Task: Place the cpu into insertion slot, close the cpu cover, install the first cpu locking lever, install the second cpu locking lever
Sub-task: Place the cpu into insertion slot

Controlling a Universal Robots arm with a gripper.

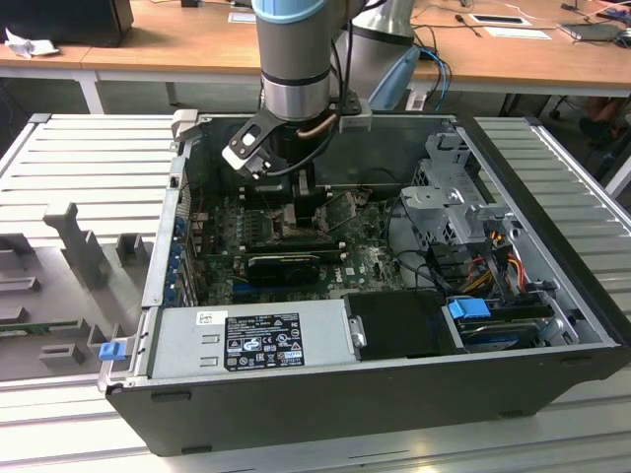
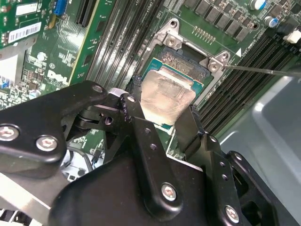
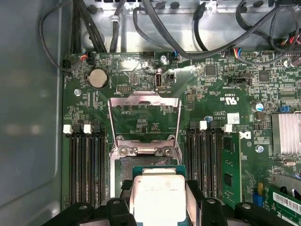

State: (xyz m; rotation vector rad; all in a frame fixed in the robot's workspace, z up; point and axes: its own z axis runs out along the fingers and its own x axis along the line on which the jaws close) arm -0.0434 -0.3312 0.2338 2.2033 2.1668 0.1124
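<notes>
**CPU btwn fingers, cover open**

The cpu (image 3: 157, 200): small flat sq. chip, silvery top w/ green edge, sits level btwn the two fingers (image 3: 195, 198), which press on opp. sides. The insertion slot (image 3: 126, 167): black-framed sq. socket w/ metal rim, directly under the cpu, its far part showing just beyond the fingers. The cpu cover (image 3: 144, 95): thin silver frame w/ big window, swung open, past the slot, well clear of the fingers.

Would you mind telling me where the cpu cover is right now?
In the first wrist view the cpu cover stands open between two banks of memory slots, on the insertion slot's side away from the gripper, which holds the cpu.
</notes>
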